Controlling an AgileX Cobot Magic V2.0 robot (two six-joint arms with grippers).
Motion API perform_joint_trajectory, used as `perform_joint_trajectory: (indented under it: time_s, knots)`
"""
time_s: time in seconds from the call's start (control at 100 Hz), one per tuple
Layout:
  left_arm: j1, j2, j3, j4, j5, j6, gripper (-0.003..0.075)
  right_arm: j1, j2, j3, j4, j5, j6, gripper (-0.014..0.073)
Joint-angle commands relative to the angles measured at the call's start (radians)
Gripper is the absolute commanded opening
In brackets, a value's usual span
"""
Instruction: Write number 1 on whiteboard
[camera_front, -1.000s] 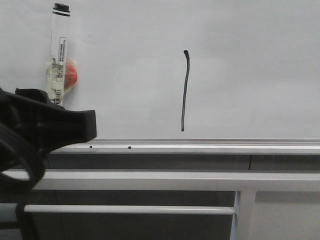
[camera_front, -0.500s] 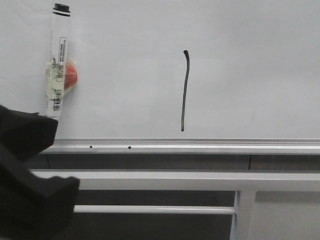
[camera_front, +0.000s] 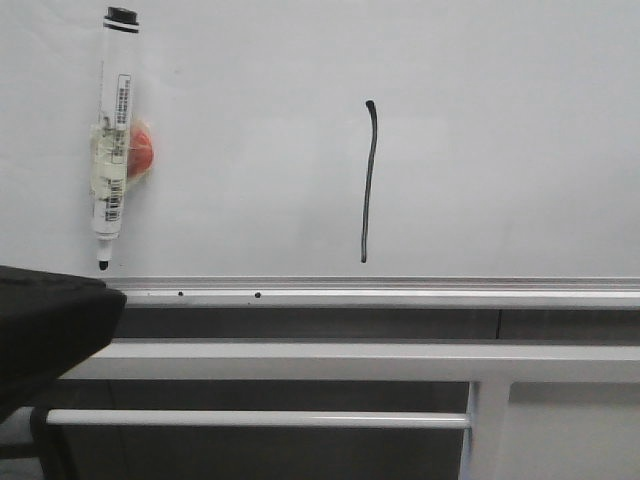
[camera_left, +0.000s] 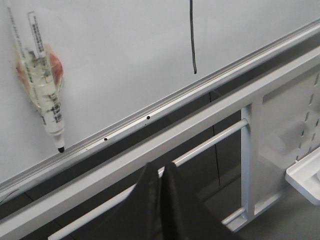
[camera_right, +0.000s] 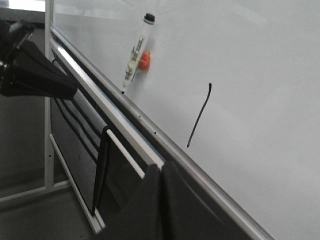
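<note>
The number 1 is a thin black stroke with a small hook at its top, near the middle of the whiteboard. It also shows in the left wrist view and the right wrist view. A white marker pen hangs tip down at the board's left, taped to a red magnet. My left gripper is shut and empty, below the board's silver rail. In the front view the left arm is a dark mass at the lower left. My right gripper is shut and empty, low beside the rail.
Grey metal frame bars run under the rail, with an upright post at the right. The rail has two small dark holes. A white shelf corner sits low at the right of the left wrist view.
My left arm has dropped down and to the left, away from the marker pen. The pen's tip, covered before, now shows. The stroke is unchanged.
</note>
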Motion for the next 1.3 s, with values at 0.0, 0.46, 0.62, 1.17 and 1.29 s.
perform_joint_trajectory:
  time_s: [0.0, 0.46, 0.62, 1.17, 1.29]
  knots:
    - [-0.02, -0.023, -0.014, 0.069, -0.136, 0.013, -0.002, -0.007, -0.003, -0.001, 0.004, -0.121, -0.001, -0.0063]
    - [-0.034, -0.023, -0.014, 0.314, -0.13, 0.018, -0.002, -0.007, -0.003, -0.001, 0.004, -0.117, -0.001, -0.0063]
    - [-0.034, -0.023, -0.014, 0.314, -0.13, 0.018, -0.002, -0.007, -0.003, -0.001, 0.004, -0.117, -0.001, -0.0063]
    - [0.092, -0.249, -0.109, 0.912, -0.185, -0.026, -0.002, -0.007, -0.003, -0.001, 0.004, -0.119, -0.001, -0.0063]
    - [0.24, -0.324, -0.109, 1.153, -0.09, -0.103, -0.002, -0.007, -0.003, -0.001, 0.004, -0.119, -0.001, -0.0063]
